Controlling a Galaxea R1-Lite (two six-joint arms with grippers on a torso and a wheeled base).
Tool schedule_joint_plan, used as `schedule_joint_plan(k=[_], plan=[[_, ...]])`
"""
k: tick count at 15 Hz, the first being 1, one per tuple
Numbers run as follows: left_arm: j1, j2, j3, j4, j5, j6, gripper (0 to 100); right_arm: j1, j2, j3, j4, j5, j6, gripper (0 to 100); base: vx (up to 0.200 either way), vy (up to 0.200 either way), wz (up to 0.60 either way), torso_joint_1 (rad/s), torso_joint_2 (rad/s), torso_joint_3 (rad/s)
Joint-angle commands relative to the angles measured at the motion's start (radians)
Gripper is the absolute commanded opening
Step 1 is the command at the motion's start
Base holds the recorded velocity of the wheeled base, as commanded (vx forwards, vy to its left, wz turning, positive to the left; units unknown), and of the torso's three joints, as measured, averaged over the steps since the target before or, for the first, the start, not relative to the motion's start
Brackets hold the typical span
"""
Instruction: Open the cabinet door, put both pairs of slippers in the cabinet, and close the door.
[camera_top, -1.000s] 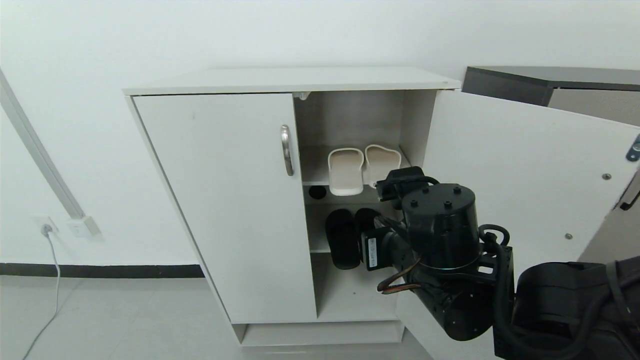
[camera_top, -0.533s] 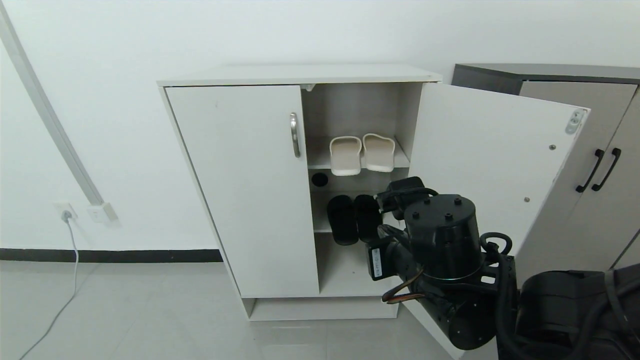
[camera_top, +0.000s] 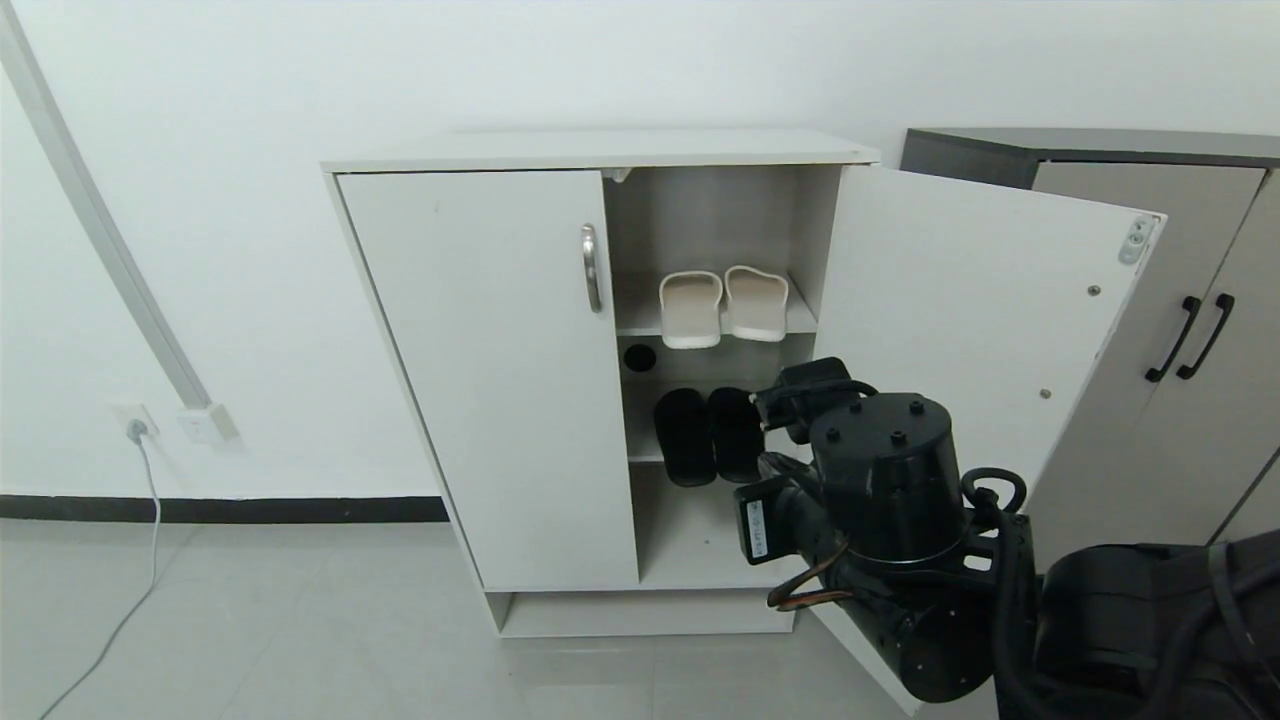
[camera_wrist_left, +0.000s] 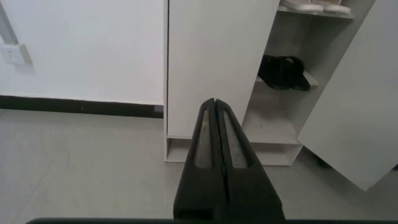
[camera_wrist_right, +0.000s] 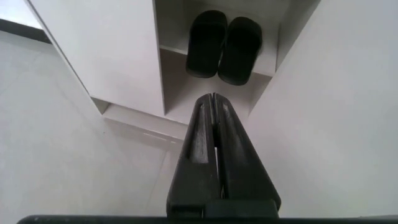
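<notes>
The white cabinet (camera_top: 600, 148) stands against the wall with its left door (camera_top: 490, 370) closed and its right door (camera_top: 960, 320) swung open. A pair of white slippers (camera_top: 722, 305) lies on the upper shelf. A pair of black slippers (camera_top: 708, 435) lies on the shelf below. My right arm (camera_top: 880, 480) hangs in front of the opening, low and to the right. My right gripper (camera_wrist_right: 214, 99) is shut and empty, pointing at the black slippers (camera_wrist_right: 224, 46) from some way off. My left gripper (camera_wrist_left: 214, 104) is shut and empty, above the floor facing the closed door, with the black slippers (camera_wrist_left: 283, 71) beyond.
A grey cabinet (camera_top: 1190, 330) with black handles stands just right of the open door. A wall socket with a cable (camera_top: 135, 430) sits low on the left wall. Bare tiled floor (camera_top: 300, 620) stretches in front of the cabinet. The left door carries a metal handle (camera_top: 591, 268).
The head view has pulled back and shifted, so the cabinet looks smaller and the grey cabinet's doors have come into sight. Slippers and doors stay as they were.
</notes>
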Motion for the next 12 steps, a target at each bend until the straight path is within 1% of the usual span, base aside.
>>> schedule_joint_plan(k=[1,9,10,12], plan=[[0.0,0.0,0.0,0.0,0.001,0.0,0,0.001,0.005,0.002,-0.001,0.0,0.0,0,0.0,0.0,0.0,0.0,0.0,0.0],[0.0,0.0,0.0,0.0,0.001,-0.002,0,-0.005,0.011,0.002,-0.001,0.008,0.0,0,0.0,0.0,0.0,0.0,0.0,0.0],[0.0,0.0,0.0,0.0,0.001,-0.002,0,-0.005,0.011,0.002,-0.001,0.008,0.0,0,0.0,0.0,0.0,0.007,-0.1,-0.105],[0.0,0.0,0.0,0.0,0.001,-0.002,0,-0.005,0.011,0.002,-0.001,0.008,0.0,0,0.0,0.0,0.0,0.014,-0.18,-0.273]])
